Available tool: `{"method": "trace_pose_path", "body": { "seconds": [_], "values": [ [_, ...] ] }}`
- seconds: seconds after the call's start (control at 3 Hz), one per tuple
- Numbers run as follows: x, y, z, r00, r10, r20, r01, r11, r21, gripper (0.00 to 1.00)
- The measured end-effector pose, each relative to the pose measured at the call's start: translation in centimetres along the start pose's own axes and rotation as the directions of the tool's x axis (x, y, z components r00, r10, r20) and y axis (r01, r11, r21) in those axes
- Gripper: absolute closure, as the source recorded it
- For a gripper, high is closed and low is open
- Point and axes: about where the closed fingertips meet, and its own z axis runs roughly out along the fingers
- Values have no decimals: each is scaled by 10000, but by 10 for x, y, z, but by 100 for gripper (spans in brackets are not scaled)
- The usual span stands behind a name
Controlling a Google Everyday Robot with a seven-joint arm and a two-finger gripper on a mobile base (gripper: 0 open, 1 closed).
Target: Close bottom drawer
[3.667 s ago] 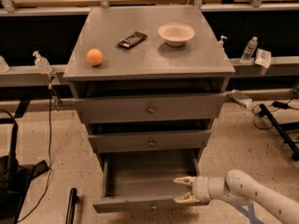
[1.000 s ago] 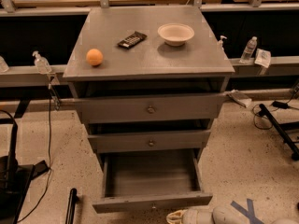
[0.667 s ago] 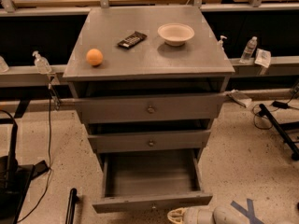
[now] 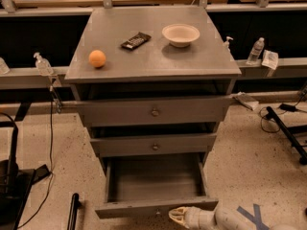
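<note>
Dropped out of the bottom drawer (image 4: 144,206), which stands pulled open at the foot of the cabinet (image 4: 153,56), the gripper (image 4: 178,216) sits low, just before the front's right half; it is clenched. Pushing level and near centre should avoid skewing.

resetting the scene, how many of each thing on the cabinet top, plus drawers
orange: 1
dark packet: 1
white bowl: 1
drawers: 3, top drawer, middle drawer, bottom drawer pulled out
total: 6
gripper sits low, just in front of the bottom drawer's front
</note>
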Motion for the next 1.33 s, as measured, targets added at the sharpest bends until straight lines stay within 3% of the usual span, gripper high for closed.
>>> {"method": "trace_pose_path", "body": {
  "seconds": [0.33, 1.33],
  "values": [
    [-8, -14, 13, 9999, -104, 36, 104, 9999, 80, 100],
    [-8, -25, 18, 9996, -178, 205, 173, 9996, 227, 100]
  ]
}}
